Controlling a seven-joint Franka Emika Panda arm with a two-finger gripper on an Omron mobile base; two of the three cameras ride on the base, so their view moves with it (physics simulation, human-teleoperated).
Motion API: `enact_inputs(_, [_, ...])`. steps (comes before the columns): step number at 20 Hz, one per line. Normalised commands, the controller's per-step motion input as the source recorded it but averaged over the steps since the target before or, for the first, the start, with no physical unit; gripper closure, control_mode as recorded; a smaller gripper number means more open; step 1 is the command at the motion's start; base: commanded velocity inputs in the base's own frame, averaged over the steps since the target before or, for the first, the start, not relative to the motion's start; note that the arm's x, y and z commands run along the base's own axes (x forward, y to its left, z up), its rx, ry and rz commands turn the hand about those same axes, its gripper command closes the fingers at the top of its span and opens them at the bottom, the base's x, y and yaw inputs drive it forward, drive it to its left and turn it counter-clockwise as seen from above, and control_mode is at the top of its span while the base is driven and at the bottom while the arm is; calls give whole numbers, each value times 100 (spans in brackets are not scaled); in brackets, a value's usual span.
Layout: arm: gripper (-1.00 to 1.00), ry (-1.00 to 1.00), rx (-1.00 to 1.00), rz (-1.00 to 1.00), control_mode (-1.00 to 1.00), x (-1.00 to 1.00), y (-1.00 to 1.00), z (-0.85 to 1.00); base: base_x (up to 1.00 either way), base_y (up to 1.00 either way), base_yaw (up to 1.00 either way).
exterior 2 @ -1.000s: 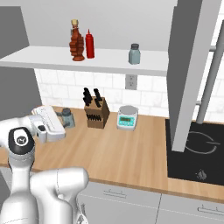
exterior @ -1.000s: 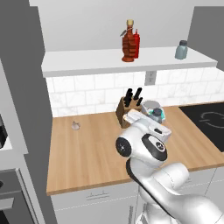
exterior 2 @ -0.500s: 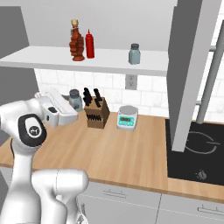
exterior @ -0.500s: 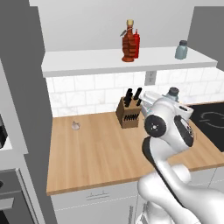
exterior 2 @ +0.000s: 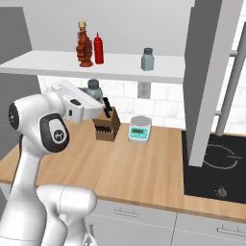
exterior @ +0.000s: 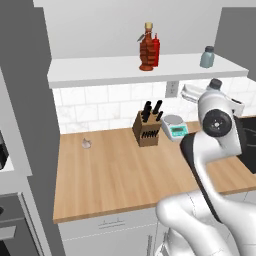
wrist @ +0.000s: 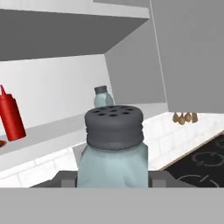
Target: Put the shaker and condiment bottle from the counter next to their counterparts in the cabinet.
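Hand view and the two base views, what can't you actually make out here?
- Hand view: the shaker has its base cut off by the bottom edge; the jaws' contact is hidden.
- Left base view: the arm covers the held shaker's body.
- Left base view: small object on the counter, too small to identify.

in the hand view the shaker [wrist: 113,148] is cut off at the bottom, hiding its base and the fingers around it. behind it, the second shaker [wrist: 102,97] shows just its cap and shoulder. the red squeeze bottle [exterior: 156,50] is half hidden behind the ribbed bottle [exterior: 146,48]. the small thing on the worktop [exterior: 87,144] is too tiny to identify.
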Motion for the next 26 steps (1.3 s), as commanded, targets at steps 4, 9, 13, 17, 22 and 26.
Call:
enact_inputs(4, [100,0,0,9,-100,0,-19,0,0,0,0])
enact_inputs(9, [100,0,0,4,-100,0,-16,36,0,0,0])
enact_inputs(13, [100,1,0,1,-100,0,-4,55,0,0,0])
enact_inputs(17, [100,4,0,0,-100,0,0,47,0,0,0])
enact_inputs(22, [100,1,-7,8,-100,0,7,-7,0,0,0])
enact_inputs(26, [100,0,-3,7,-100,18,0,14,0,0,0])
